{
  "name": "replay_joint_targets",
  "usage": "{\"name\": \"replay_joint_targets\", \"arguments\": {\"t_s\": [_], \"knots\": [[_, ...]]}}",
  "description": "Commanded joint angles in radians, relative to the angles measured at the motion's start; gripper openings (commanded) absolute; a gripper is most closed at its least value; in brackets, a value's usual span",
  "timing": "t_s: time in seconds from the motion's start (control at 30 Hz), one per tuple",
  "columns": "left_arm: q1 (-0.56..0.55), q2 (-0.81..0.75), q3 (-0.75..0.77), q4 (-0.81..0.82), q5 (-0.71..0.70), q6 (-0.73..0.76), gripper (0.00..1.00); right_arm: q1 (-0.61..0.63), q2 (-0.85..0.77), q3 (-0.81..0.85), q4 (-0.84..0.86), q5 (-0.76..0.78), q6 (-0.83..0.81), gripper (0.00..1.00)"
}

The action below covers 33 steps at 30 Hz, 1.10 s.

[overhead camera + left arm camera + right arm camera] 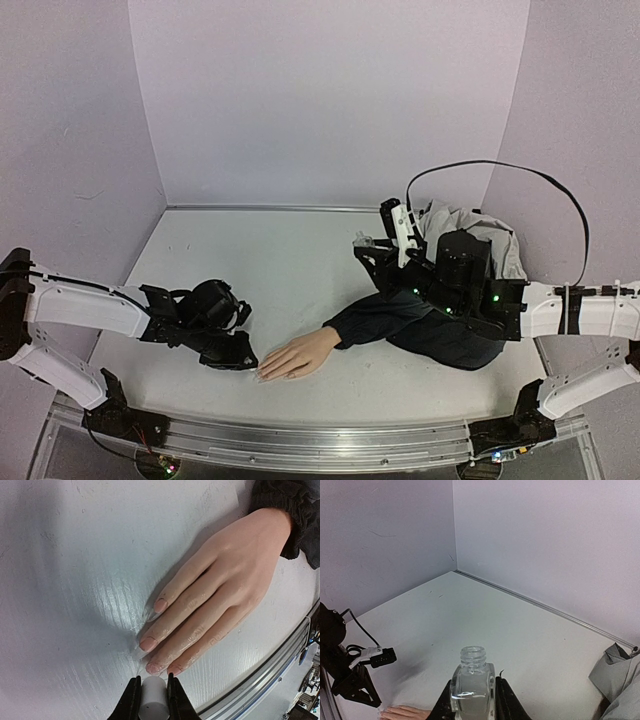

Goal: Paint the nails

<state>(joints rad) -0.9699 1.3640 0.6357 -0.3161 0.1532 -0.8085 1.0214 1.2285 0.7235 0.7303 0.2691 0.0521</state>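
A peach mannequin hand (300, 353) in a dark navy sleeve (390, 320) lies palm down near the table's front edge. Its pale nails (148, 643) point toward my left gripper (152, 680). That gripper is shut on a white cylindrical brush cap (151, 700), whose tip sits just short of the middle-finger nail; this nail looks wet and glossy. In the top view the left gripper (240, 357) is right beside the fingertips. My right gripper (473, 681) is shut on a small clear glass bottle (472, 660), open-necked and upright, held above the table at the right (375, 250).
A grey cloth (480, 235) is bunched at the back right behind the right arm. A metal rail (300, 440) runs along the front edge, close to the index finger. Purple walls close in the back and both sides. Wet streaks lie on the table (75, 580) by the fingertips.
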Motion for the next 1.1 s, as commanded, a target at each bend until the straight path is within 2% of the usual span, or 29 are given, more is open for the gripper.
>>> {"name": "replay_joint_targets", "arguments": {"t_s": [0.0, 1.07], "knots": [[0.0, -0.016, 0.047, -0.002, -0.021, 0.007, 0.0, 0.002, -0.014, 0.022, 0.069, -0.006, 0.012, 0.0], [0.007, -0.03, 0.018, -0.024, -0.015, -0.015, 0.0, 0.002, -0.007, 0.021, 0.081, -0.025, 0.023, 0.0]]}}
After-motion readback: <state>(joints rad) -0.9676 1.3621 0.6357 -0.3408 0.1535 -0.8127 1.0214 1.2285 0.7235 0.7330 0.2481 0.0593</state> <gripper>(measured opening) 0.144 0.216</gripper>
